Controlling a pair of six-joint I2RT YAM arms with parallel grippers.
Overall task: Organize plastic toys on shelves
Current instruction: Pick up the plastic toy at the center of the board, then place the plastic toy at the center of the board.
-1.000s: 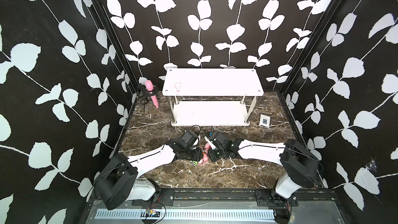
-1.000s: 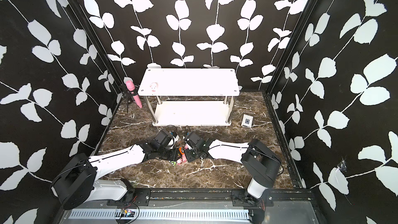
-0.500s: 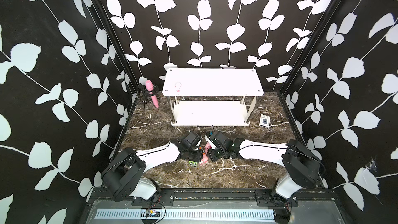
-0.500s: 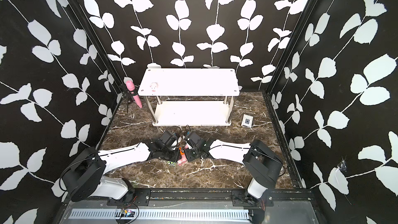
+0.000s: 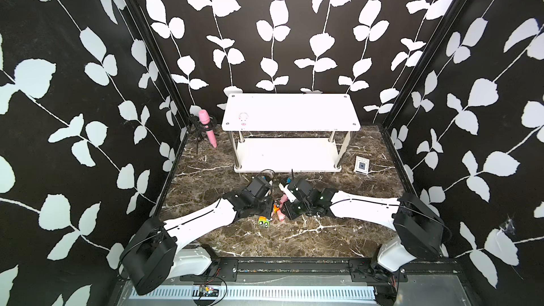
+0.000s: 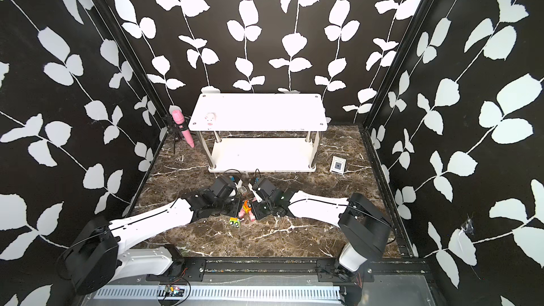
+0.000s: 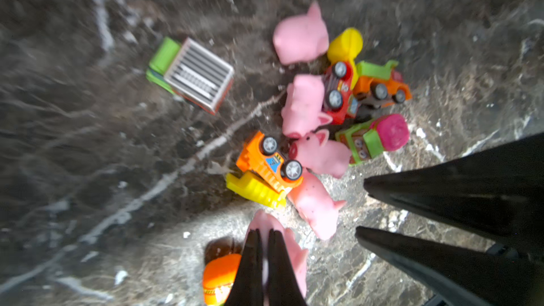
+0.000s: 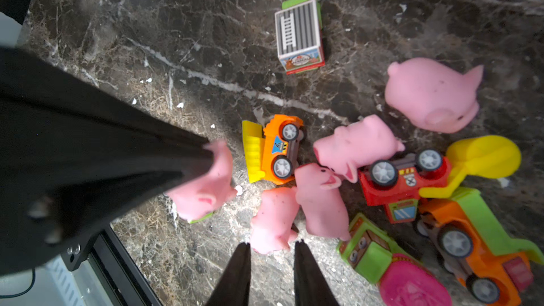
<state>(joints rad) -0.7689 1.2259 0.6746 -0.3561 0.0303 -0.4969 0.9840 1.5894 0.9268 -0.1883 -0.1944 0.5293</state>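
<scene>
Black walls (image 5: 88,113) printed with white leaves close in a dark marble bench (image 5: 206,172). At its far side stand the white shelves (image 5: 288,154), two boards one above the other, with a pale pig (image 5: 243,119) on the top board (image 5: 294,110) near its left front corner. A pink microphone (image 5: 207,126) stands tilted left of the shelves, and a card box (image 5: 361,165) lies flat to their right. The left arm (image 5: 203,222) and the right arm (image 5: 368,206) reach low to the middle of the bench, where the other toys lie in a loose heap. The left hand (image 7: 263,232) is closed on a pink pig (image 7: 294,257), pinched between its fingers (image 7: 250,260) above an orange car (image 7: 220,275). The right hand (image 8: 272,242) is open, its fingertips (image 8: 243,257) apart and just at the rear of a second pig (image 8: 272,219) lying on the bench. Beside that one a third pig (image 8: 356,145) and a fourth pig (image 8: 321,198) lie snout to snout, next to an orange bulldozer (image 8: 272,148) tipped on its side. A red car (image 8: 403,178), a yellow toy (image 8: 482,157), an orange truck (image 8: 471,231) and a green and pink car (image 8: 391,269) crowd together, a fifth pig (image 8: 432,95) lies at the heap's edge, and a green truck (image 8: 298,32) with a striped box sits apart from the rest
</scene>
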